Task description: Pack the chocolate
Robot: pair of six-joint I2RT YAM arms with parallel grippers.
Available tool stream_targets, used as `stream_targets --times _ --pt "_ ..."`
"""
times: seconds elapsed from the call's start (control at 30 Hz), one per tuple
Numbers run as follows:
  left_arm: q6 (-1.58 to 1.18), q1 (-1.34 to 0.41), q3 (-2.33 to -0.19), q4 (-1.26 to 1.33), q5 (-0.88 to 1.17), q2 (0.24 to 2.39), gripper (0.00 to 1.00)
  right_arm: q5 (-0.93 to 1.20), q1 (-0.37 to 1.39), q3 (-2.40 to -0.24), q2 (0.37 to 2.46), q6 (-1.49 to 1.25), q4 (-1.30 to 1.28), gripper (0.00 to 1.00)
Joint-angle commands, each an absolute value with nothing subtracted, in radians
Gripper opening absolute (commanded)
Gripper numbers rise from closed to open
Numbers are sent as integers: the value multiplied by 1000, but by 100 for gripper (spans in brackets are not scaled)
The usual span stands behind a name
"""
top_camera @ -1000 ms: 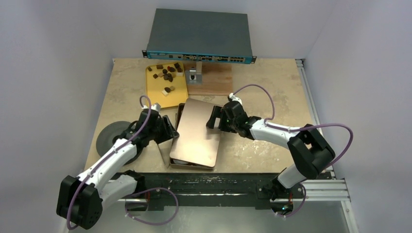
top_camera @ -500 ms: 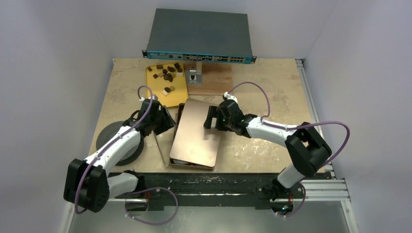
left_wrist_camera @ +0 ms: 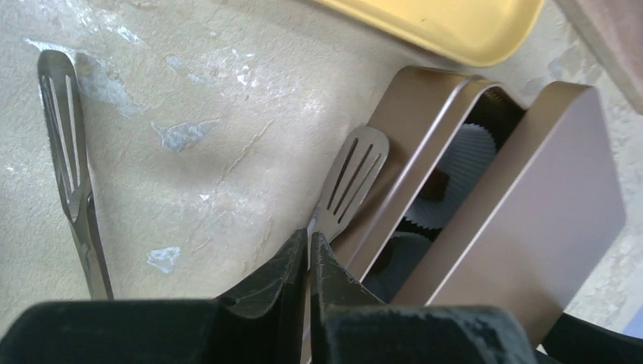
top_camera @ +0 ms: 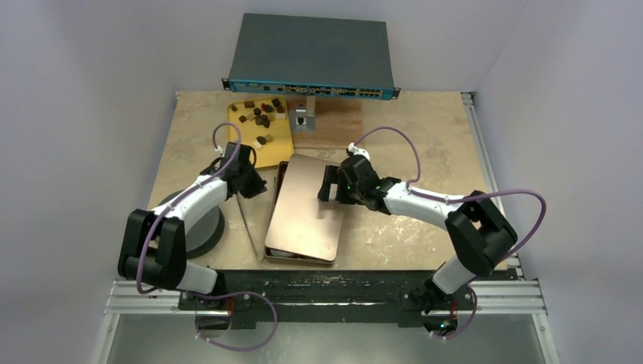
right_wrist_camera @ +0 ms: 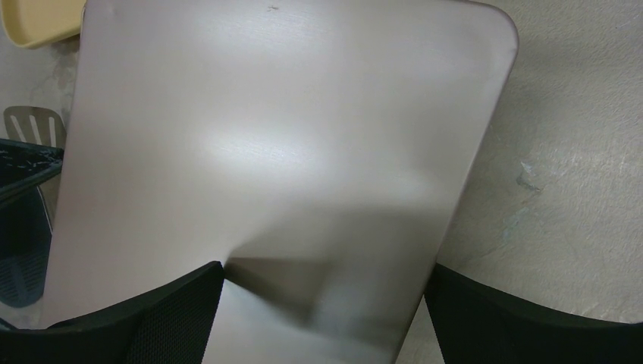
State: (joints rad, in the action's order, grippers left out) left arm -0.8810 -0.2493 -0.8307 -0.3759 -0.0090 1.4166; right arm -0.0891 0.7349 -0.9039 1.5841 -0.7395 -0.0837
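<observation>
Several chocolate pieces, mostly dark brown, lie on a yellow tray at the back. The brown box holds white paper cups, some with a dark piece inside. The flat brown lid lies askew on top of the box. My left gripper is just left of the box, shut on nothing above one arm of metal tongs; the other arm splays out over the table. My right gripper is open, its fingers straddling the right side of the lid.
A network switch stands at the back. A wooden board with a small metal part lies beside the tray. A round dark disc sits at the left under my left arm.
My left arm has swung down and back, a little toward the tray. My right gripper has shifted slightly left over the lid.
</observation>
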Motion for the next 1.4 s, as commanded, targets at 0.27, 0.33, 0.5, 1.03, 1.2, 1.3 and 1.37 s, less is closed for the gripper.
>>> stream_targets --times 0.27,0.33,0.5,1.03,1.2,1.3,1.37 --pt "-897 -363 -937 -373 -13 1501 0 -148 744 -943 1588 -704 -141 96" --pt "-901 -383 -953 -366 -6 1517 0 -159 744 -947 1584 -703 -156 96" --pt "-904 -425 -1010 -358 18 1562 0 -194 744 -961 1580 -693 -202 97" --pt "-859 -452 -1039 -419 -21 1539 1 -211 743 -940 1559 -685 -253 99" --pt "-827 -418 -973 -461 -53 1417 11 -177 744 -907 1520 -686 -232 99" --pt "-817 -408 -934 -491 -54 1328 19 -160 744 -888 1495 -686 -222 99" --pt "-817 -408 -905 -516 -53 1268 23 -147 744 -880 1485 -689 -219 99"
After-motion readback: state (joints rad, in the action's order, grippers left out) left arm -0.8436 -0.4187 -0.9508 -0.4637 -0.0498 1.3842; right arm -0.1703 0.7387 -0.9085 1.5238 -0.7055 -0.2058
